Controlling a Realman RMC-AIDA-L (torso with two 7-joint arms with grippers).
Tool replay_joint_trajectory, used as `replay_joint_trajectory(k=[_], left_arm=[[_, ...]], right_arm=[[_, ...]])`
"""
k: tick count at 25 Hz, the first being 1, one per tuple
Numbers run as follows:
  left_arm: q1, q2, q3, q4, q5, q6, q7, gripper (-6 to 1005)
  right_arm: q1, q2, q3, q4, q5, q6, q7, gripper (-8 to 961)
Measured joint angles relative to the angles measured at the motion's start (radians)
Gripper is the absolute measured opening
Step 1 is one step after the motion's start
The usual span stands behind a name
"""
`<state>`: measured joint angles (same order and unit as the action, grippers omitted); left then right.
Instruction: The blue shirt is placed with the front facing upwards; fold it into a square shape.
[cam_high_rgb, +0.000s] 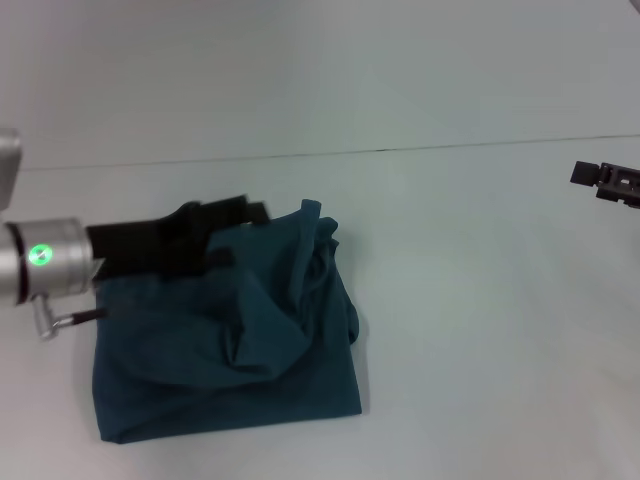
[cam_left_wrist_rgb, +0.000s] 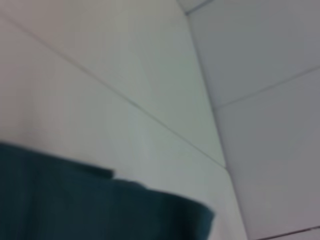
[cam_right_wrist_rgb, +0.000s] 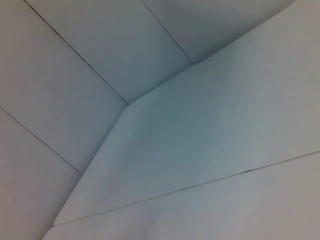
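1. Nearest us lay the blue shirt (cam_high_rgb: 225, 350), one garment, bunched into a rough rectangle on the table (cam_high_rgb: 480, 330) toward our left side.
2. We judged the folding well along: the near edge was straight, but the far right corner stood rumpled, needing flattening.
3. Our left gripper (cam_high_rgb: 240, 215) reached over the shirt's far edge; its jaws were open.
4. Our right gripper (cam_high_rgb: 608, 183) hung far right, well apart, its jaw state unclear.

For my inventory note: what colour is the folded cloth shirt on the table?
The folded cotton shirt is plain dark teal-blue; the head view shows it best.
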<state>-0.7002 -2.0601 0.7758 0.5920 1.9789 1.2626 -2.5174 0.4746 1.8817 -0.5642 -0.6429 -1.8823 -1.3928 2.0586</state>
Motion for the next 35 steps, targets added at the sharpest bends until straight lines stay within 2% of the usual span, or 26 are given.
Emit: replay_joint_trajectory(k=[4,11,18,21,23,28,31,35], left_arm=[[0.047,-0.008,0.002,0.047,0.058,0.026,-0.055,947],[0.044,-0.014,0.004,0.027,0.080,0.061,-0.070,947],[0.036,-0.051,0.009,0.025,0.077,0.201,-0.068,946],[0.033,-0.058,0.005,0.035,0.071,0.252,-0.063,946],[0.040,-0.056,-0.009,0.043,0.070,0.251,-0.063,945],[0.060,-0.042,-0.062,0.035,0.072,0.150,-0.066,942],[0.057,-0.046,-0.053,0.022,0.075,0.121,-0.067,941],[0.032,-0.054,-0.012,-0.016,0.075,0.169,-0.070,938]], right_arm=[[-0.001,-0.003,0.002,0.000,0.000,0.000,0.000,915],[-0.001,-0.005,-0.001,-0.002,0.000,0.000,0.000,915],[-0.010,-0.008,0.004,-0.002,0.000,0.000,0.000,915],[-0.014,-0.008,0.006,-0.002,0.000,0.000,0.001,915],[-0.016,-0.008,0.006,0.001,0.000,0.000,0.001,915],[-0.017,-0.007,0.006,0.005,0.000,0.006,0.001,915],[-0.017,-0.007,0.005,0.006,0.000,0.008,0.003,915],[-0.018,-0.007,-0.001,0.000,0.000,0.009,0.009,915]])
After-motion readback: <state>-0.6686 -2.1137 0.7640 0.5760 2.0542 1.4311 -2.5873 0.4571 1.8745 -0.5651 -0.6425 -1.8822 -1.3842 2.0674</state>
